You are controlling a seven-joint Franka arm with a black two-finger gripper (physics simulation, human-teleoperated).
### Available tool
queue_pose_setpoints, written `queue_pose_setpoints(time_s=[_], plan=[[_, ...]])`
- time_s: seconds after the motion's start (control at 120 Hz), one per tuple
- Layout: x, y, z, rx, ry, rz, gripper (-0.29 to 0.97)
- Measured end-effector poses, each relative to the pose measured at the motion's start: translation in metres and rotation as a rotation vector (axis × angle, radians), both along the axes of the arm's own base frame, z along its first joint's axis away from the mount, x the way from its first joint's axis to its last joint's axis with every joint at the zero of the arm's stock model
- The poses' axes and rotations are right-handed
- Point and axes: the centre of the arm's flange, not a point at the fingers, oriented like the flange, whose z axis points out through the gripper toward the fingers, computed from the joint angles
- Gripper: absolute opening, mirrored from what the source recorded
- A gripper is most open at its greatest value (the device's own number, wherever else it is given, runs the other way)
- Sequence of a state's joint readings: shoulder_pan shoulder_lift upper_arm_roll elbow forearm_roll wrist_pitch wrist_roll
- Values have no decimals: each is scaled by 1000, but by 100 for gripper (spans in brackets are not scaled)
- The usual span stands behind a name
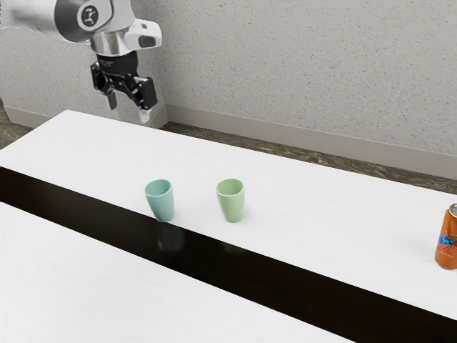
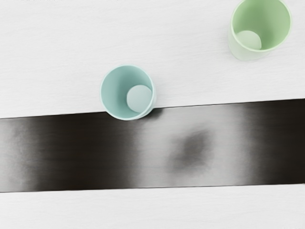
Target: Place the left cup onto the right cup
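You have the gripper (image 1: 130, 107) hanging open and empty in the upper left of the exterior view, well apart from the teal cup (image 1: 159, 200), which stands mouth-up mid-frame at the dark stripe's (image 1: 235, 264) edge, with the green cup (image 1: 230, 200) near it toward the exterior view's right.

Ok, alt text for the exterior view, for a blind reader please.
A black two-finger gripper hangs open above a white table with a dark stripe, where a teal cup and a green cup stand apart. An orange can stands toward the exterior view's right.
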State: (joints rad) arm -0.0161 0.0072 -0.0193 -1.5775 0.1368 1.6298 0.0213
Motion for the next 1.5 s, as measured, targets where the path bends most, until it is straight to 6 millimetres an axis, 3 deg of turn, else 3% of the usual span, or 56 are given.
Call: queue_pose_setpoints(time_s=[0.133, 0.242, 0.283, 0.383, 0.433, 0.608, 0.858, 1.217, 1.5], plan=[[0, -18, -4, 1, 8, -35, 68], [14, -27, -30, 2, 41, -54, 68], [22, -21, -44, 3, 58, -44, 68], [36, 22, -70, 4, 81, 23, 68], [41, 31, -80, 5, 85, 36, 68], [47, 28, -104, 8, 84, 23, 68], [59, 50, -148, 12, 78, 39, 68], [56, 46, -199, 0, 82, 20, 68], [68, 46, -220, 2, 44, 7, 68]])
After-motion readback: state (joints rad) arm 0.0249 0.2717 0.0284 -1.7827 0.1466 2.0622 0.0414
